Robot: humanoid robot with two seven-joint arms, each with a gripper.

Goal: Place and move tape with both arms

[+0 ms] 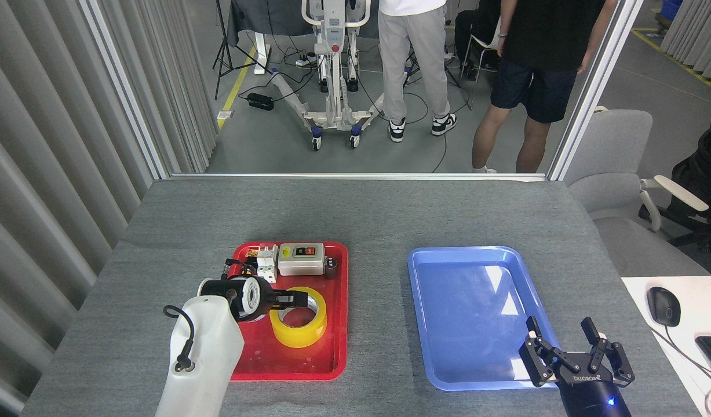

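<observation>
Nearest the viewer, at 5 o'clock, the right gripper (575, 347) is seen raised from a black wrist bearing a blue light; its black fingers (533, 330) are spread wide and pointed toward 12 o'clock, with nothing between them. It is held over the near right corner of the blue tray (448, 266), whose glossy floor is marked by bright window reflections.

At 7 o'clock, the left arm (201, 359) is entered from the bottom edge as a thick white casing with a black cable looped on it. Its forearm is angled up toward 1 o'clock, and the wrist is turned so that the left gripper (294, 299) is pointed toward 3 o'clock. The gripper is shown side-on and dark, reaching over the left rim of the tape (301, 317); whether its fingers are parted or pressed together cannot be told, nor whether the roll is touched.

The tape is lying flat, hole upward, in the middle of the red tray (309, 368), its yellow band and white core visible. Further off in the same tray, along the far edge, a grey switch box (300, 259) with black and orange buttons is set, with a white electrical block (266, 258) just beside it at 9 o'clock and a small dark cylinder (331, 268) at 3 o'clock.

Both trays are placed on a grey felt-covered table (367, 214), well apart. On a white desk at 4 o'clock, a black mouse (663, 306) is seen. Beyond the table, two standing persons (535, 69) and a white wheeled stand (332, 87) are recorded on the grey floor.
</observation>
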